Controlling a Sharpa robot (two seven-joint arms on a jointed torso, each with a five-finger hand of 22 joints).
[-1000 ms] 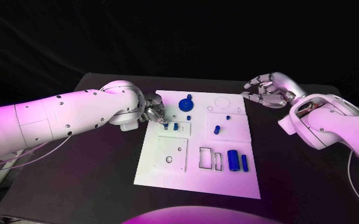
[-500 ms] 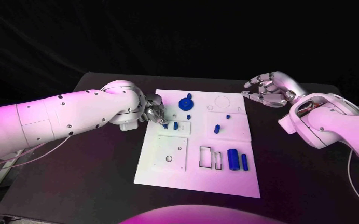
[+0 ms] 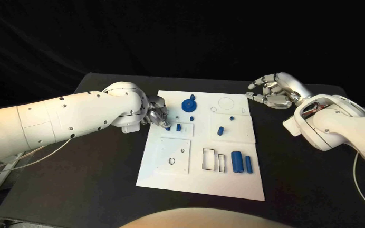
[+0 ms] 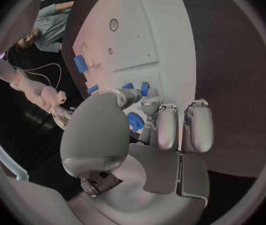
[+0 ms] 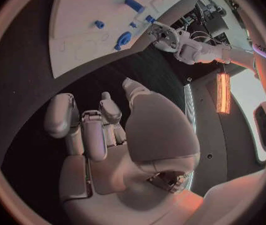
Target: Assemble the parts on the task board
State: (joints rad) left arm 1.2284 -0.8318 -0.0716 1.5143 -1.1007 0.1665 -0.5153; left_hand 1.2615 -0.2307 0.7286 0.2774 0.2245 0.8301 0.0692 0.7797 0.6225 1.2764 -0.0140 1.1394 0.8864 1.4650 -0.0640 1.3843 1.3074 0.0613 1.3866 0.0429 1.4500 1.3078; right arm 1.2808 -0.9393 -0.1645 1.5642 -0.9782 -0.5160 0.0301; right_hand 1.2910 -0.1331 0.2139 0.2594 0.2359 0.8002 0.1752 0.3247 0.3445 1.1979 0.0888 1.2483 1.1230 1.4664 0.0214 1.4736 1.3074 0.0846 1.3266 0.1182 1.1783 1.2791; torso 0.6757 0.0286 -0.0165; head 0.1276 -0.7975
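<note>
The small blue parts lie on the white task board mid-tabletop, and the left hand at its left edge should, I judge, settle its pinch squarely before lifting. The left wrist view shows its fingers curled at a blue piece, grip uncertain; the right hand hovers beside the board, fingers curled on nothing.

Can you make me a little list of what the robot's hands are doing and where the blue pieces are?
left hand: at the task board's left edge, fingertips by small blue parts; whether it holds one, cannot tell
right hand: off the board's far right corner, fingers curled, holding nothing
task board: white, mid-table
blue disc: far part of the board
two blue cylinders: side by side, near right
</note>
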